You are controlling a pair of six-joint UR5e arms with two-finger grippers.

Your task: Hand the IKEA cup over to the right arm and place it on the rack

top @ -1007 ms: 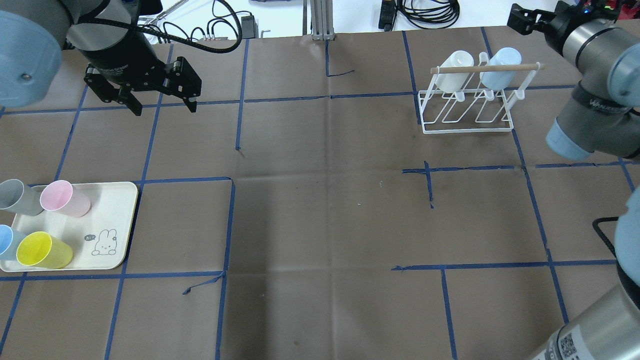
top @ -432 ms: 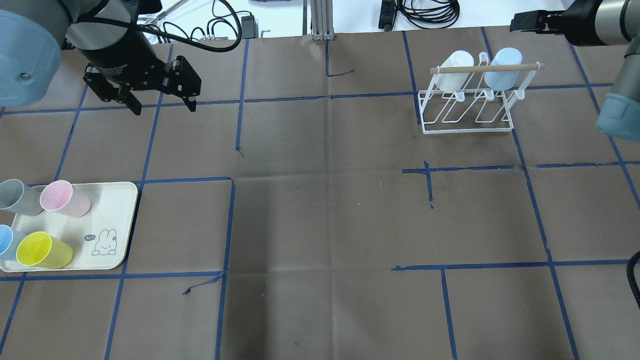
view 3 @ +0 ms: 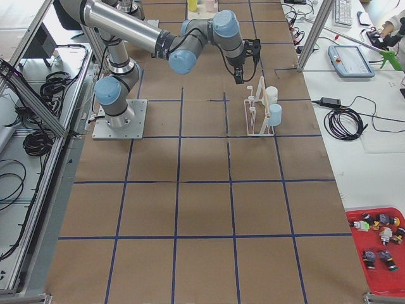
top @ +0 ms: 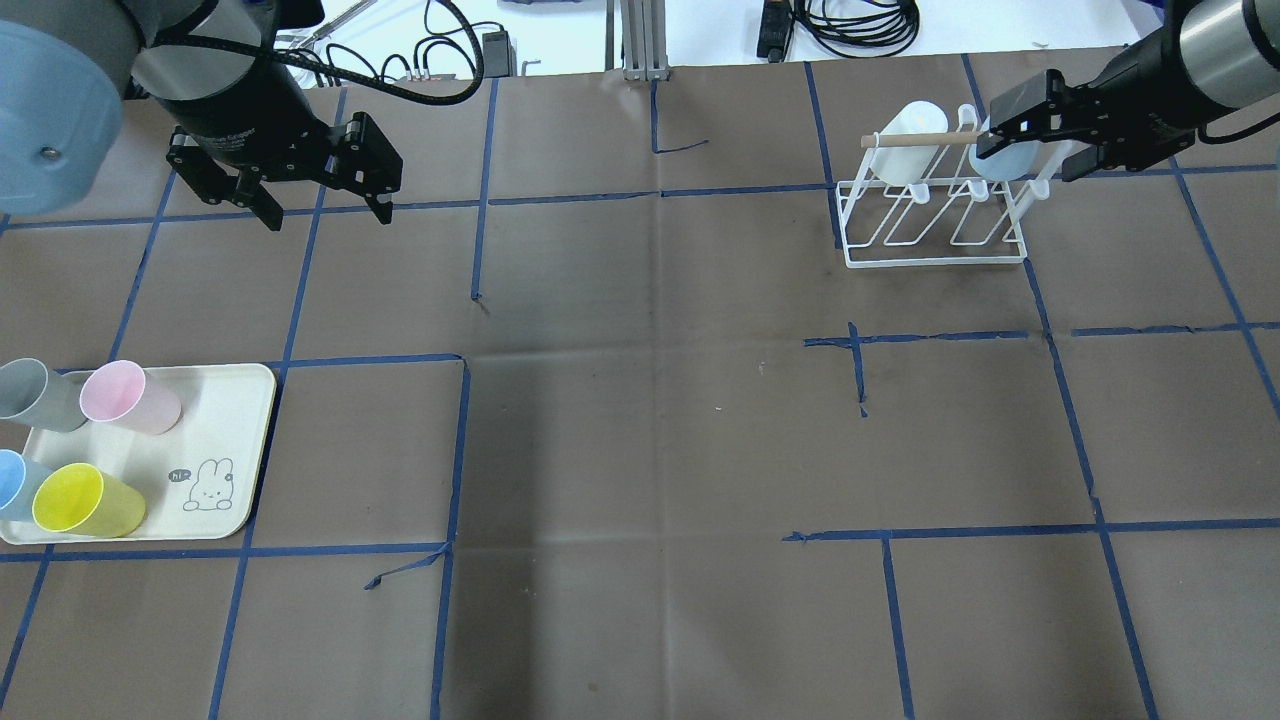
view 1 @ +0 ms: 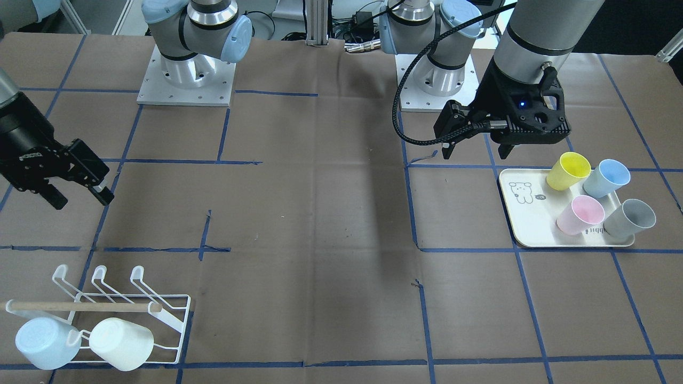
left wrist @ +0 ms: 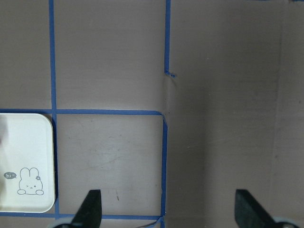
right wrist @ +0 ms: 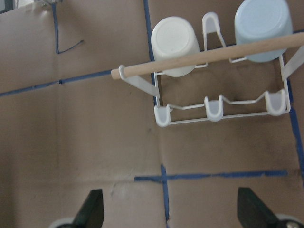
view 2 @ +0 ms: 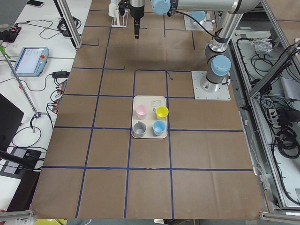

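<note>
Several cups lie on a cream tray: pink, grey, yellow and blue. My left gripper hangs open and empty above the table, well behind the tray; in the left wrist view its fingertips are spread wide. The white wire rack at the far right holds a white cup and a pale blue cup. My right gripper is open and empty above the rack's right end, partly hiding the blue cup. The rack is in the upper right of the right wrist view.
Brown paper with a blue tape grid covers the table. Cables lie beyond the far edge. The rack's wooden dowel runs across its top. In the front-facing view the tray is right and the rack bottom left.
The right arm has swung in from the right edge, and its gripper has moved level to the rack's right end. The left arm and cups have not moved.
</note>
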